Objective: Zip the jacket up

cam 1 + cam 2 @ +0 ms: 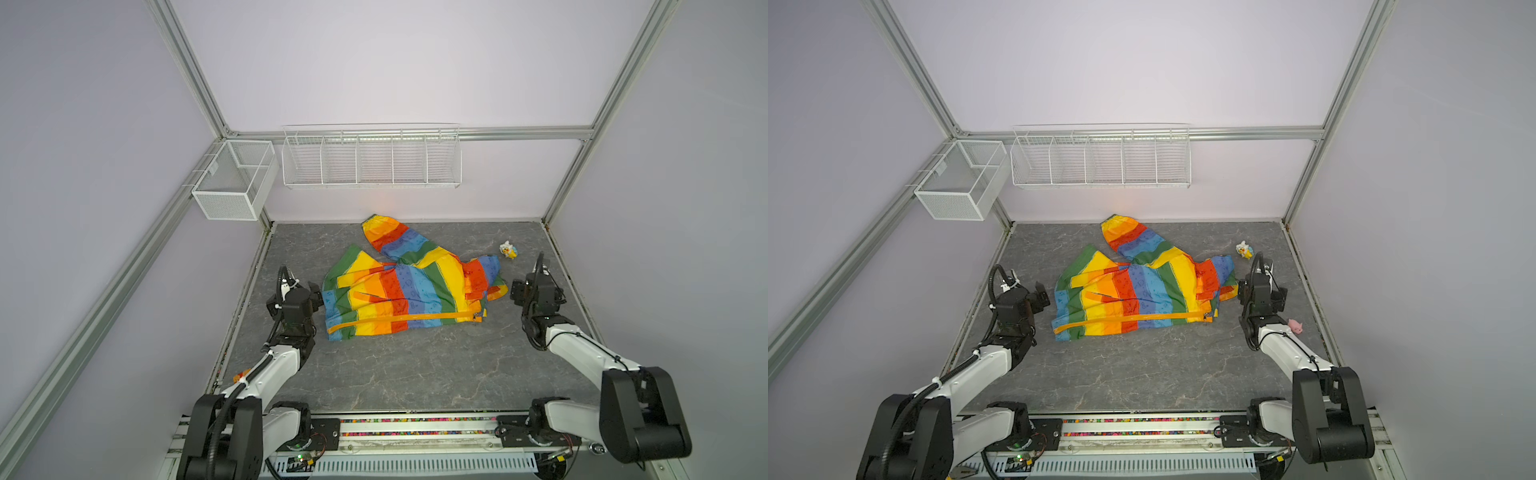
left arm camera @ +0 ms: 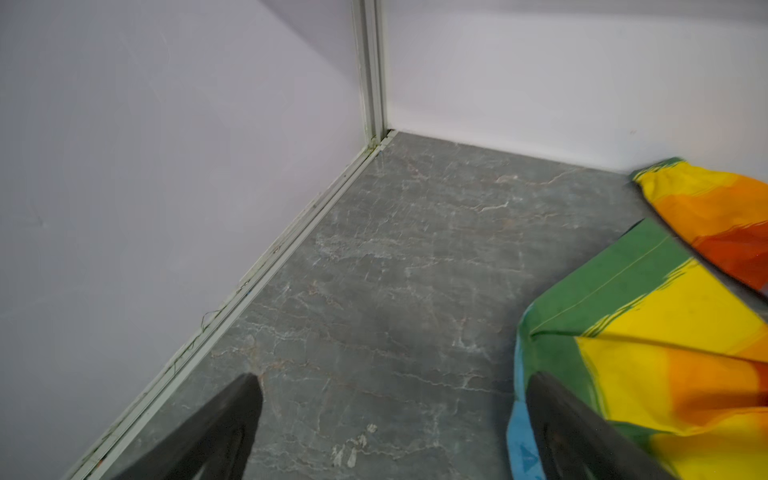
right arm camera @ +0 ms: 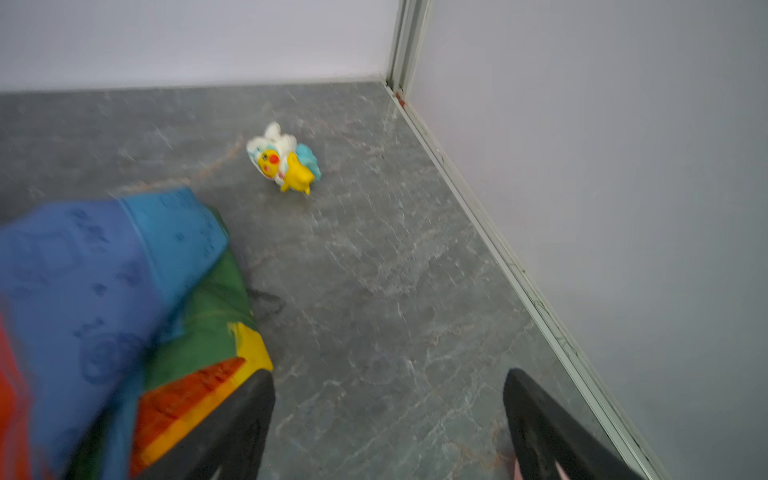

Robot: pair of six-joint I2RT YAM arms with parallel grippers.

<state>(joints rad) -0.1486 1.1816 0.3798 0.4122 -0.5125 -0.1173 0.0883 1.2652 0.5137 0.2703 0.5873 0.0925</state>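
Observation:
The striped jacket [image 1: 409, 291] [image 1: 1136, 293] lies crumpled on the grey tabletop, one sleeve reaching toward the back wall. Its orange zipper band [image 1: 415, 319] [image 1: 1142, 320] runs along the near edge, the two sides lying together. My left gripper [image 1: 295, 301] [image 1: 1017, 299] [image 2: 395, 376] is open just left of the jacket's hem [image 2: 665, 353], with only bare table between its fingers. My right gripper [image 1: 538, 291] [image 1: 1262, 293] [image 3: 390, 374] is open just right of the hood end [image 3: 104, 291], also holding nothing.
A small white-yellow toy [image 1: 508, 249] [image 1: 1244, 249] [image 3: 284, 158] lies at the back right. A pink toy [image 1: 1296, 326] sits beside the right arm. A mesh basket [image 1: 235, 178] and a wire rack [image 1: 372, 158] hang on the walls. Walls close in on both sides.

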